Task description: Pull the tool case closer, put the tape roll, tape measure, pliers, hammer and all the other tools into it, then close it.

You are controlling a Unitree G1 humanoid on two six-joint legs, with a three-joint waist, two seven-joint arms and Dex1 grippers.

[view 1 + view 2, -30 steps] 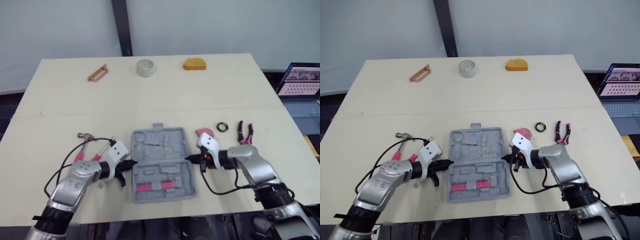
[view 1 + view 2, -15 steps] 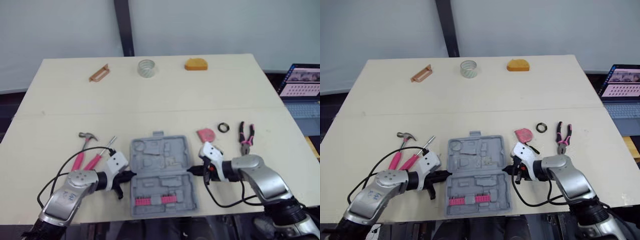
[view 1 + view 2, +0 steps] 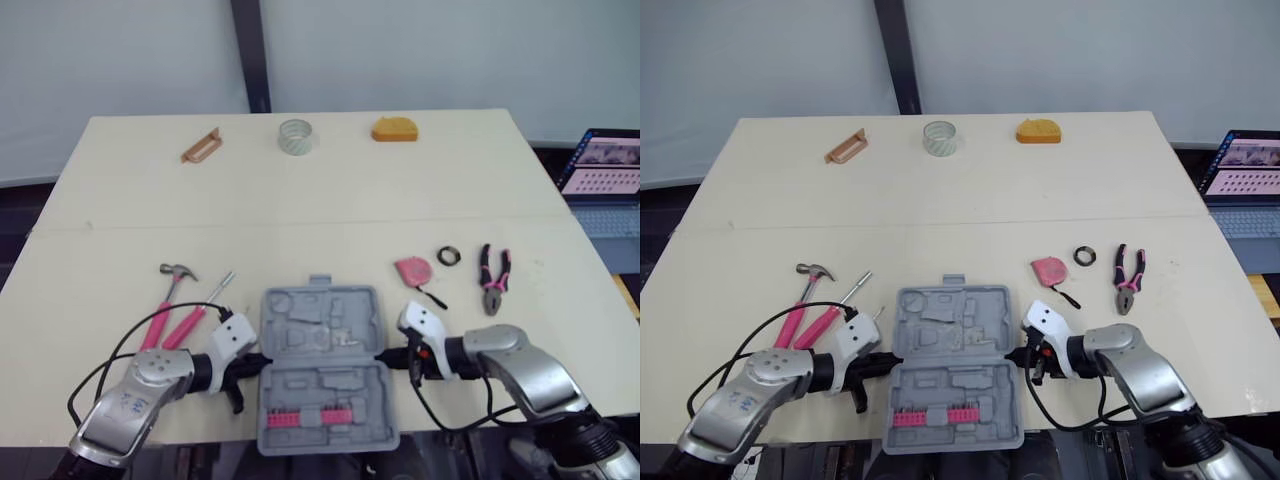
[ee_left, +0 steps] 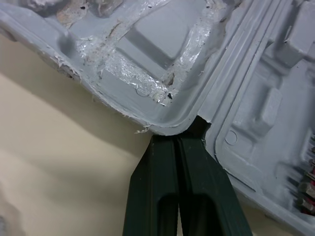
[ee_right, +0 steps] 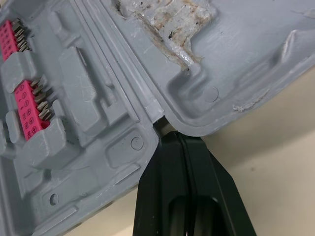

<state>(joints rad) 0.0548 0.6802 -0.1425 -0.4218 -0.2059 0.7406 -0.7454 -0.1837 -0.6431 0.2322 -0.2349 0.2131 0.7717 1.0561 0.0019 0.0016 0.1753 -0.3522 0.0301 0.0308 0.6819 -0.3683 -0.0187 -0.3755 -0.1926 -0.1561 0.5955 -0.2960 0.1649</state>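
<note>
Flanking the open tool case (image 3: pixel 322 345) at its hinge, the closed left pincer (image 3: pixel 256 360) and closed right pincer (image 3: pixel 389 357) are braced against opposite sides, seemingly for an even pull.

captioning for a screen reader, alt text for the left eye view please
An open grey tool case lies nearest the camera, left pincer and right pincer shut against its sides at the hinge. Hammer to its left, pliers and tape measure to its right, tape roll far back.

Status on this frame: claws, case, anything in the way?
Left claw shut, tip at tool case hinge notch. Right claw shut, opposite side. Case open flat. Hammer, pliers outside it.
</note>
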